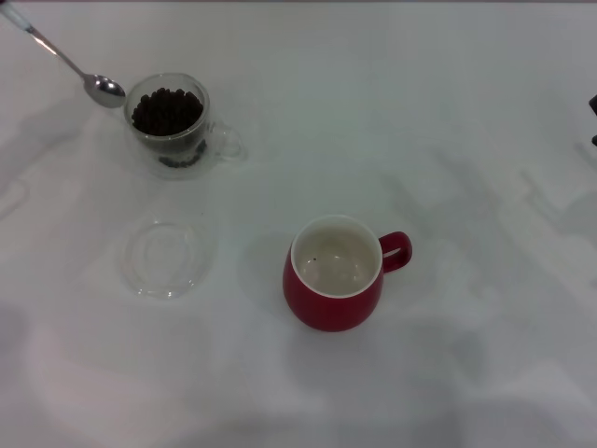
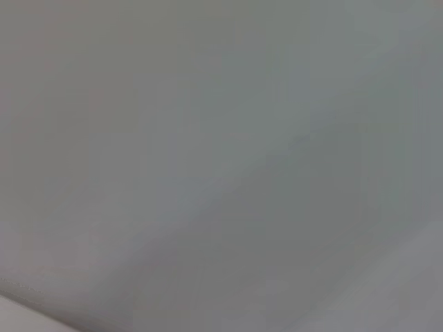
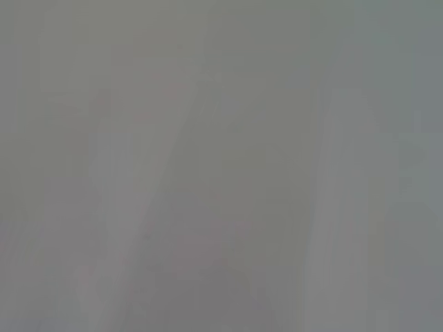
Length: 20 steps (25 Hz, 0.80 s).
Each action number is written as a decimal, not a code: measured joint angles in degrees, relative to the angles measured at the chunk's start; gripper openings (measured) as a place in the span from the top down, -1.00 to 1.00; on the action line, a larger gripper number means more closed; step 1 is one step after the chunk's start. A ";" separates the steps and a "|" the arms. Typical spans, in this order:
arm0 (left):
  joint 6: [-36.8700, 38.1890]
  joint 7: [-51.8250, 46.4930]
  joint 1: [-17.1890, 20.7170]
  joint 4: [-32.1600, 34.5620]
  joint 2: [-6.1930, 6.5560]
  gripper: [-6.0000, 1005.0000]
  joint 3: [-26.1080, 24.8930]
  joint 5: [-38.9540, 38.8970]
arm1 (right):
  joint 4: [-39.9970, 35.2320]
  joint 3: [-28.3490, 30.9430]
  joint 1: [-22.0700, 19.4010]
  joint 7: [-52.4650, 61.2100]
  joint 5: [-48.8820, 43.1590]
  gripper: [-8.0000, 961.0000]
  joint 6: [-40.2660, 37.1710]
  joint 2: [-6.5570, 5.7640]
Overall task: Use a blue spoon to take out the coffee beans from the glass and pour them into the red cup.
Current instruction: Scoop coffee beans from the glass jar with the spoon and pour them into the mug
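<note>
The glass (image 1: 169, 124) stands at the back left in the head view, filled with a heap of dark coffee beans (image 1: 167, 110), its handle pointing right. The blue spoon (image 1: 65, 60) slants from the top left corner, and its shiny bowl (image 1: 104, 90) sits just left of the glass rim with no beans visible in it. What holds its pale handle (image 1: 14, 16) lies outside the picture. The red cup (image 1: 335, 273) stands in the middle, handle to the right, with a tiny dark speck (image 1: 314, 259) inside. The left gripper is out of view. A dark bit of the right arm (image 1: 593, 118) shows at the right edge.
A flat clear round glass dish (image 1: 166, 258) lies on the white table (image 1: 466, 355), in front of the glass and left of the red cup. Both wrist views show only a plain pale surface.
</note>
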 joint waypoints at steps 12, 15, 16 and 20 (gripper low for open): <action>-11.47 0.41 -7.14 0.13 -1.54 0.73 0.00 8.06 | -0.62 -1.02 -0.02 3.54 -2.25 -0.83 0.05 0.00; -13.22 0.91 -7.60 0.35 -2.09 0.73 0.00 8.52 | -0.63 -1.02 -0.08 4.51 -2.35 -0.83 -0.05 0.00; -14.05 1.23 -7.74 0.42 -2.37 0.73 0.00 8.74 | -0.63 -1.02 -0.08 4.70 -2.35 -0.83 0.00 0.00; -16.68 2.64 -7.87 0.62 -3.59 0.73 0.08 8.99 | -0.63 -1.03 -0.09 4.99 -2.35 -0.83 0.31 0.00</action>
